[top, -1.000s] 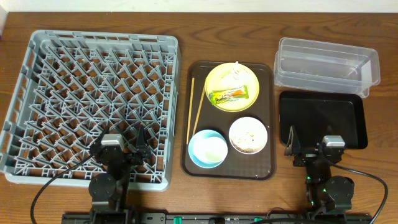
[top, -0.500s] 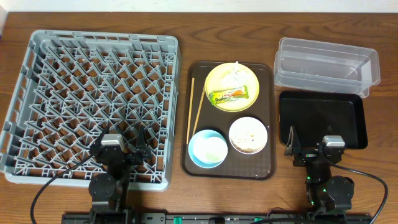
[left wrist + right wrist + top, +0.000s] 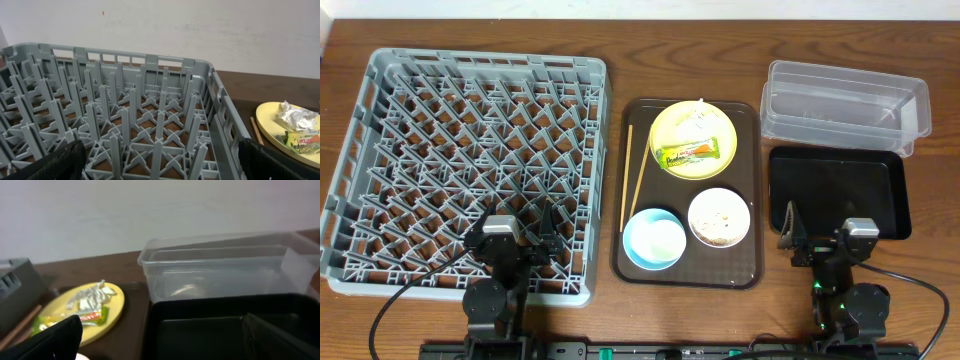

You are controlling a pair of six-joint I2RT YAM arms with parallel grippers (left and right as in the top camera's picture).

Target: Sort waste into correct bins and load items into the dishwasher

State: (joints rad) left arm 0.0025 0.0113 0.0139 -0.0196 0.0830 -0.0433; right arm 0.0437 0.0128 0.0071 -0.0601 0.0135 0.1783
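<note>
Jaws on the left arm (image 3: 498,262) and right arm (image 3: 847,262) stand parted and empty at the bottom of the frame, one over the grey dish rack's (image 3: 470,130) lower edge, the other at the black tray's (image 3: 840,185) near rim. Centre frame, a green-and-orange snack wrapper (image 3: 692,153) and crumpled tissue (image 3: 698,118) lie on the yellow plate (image 3: 670,125) at the top of the brown tray (image 3: 745,265). Both look featherlight. The wrapper is likely slick and crinkly, best pinched across a short end. The tissue is soft, best nipped at its raised peak.
</note>
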